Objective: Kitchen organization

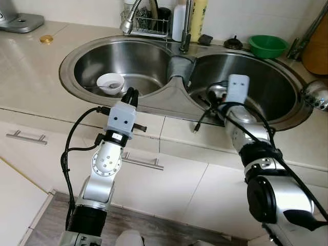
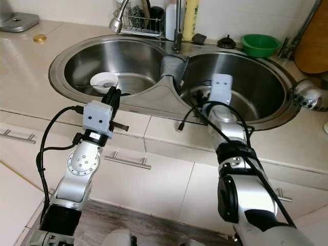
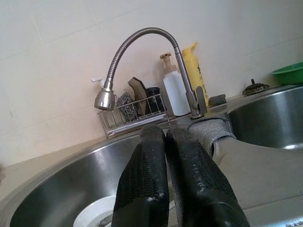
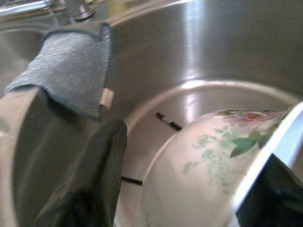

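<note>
A: Double sink [image 1: 169,95] set in the counter, cabinet fronts below. Left arm?

B: Left gripper [image 1: 131,95] sits at the front rim of the left basin, pointing out over it. Fingers [image 3: 142,189] pressed together, nothing between them.

A: Anything in that basin?

B: A small white bowl [image 1: 110,83] on the basin floor, well below the fingertips and to their left, apart from them.

A: Right arm?

B: Right gripper [image 4: 184,189] is above the right basin near its front wall. Fingers spread, one black finger each side of a white bowl with a green and pink flower pattern [image 4: 199,170]. The bowl is tilted, rim toward the far finger. Whether the pads touch it, I cannot tell.

A: The divider?

B: A grey cloth [image 1: 180,66] draped over the ridge between the basins, right by the tap base.

A: Back edge of the counter?

B: Flexible tap [image 3: 137,56], wire rack [image 3: 130,116] with a steel scourer, white pump bottle [image 3: 175,90], yellow bottle [image 3: 195,71]. Green bowl [image 1: 267,46] at the back right corner.
</note>
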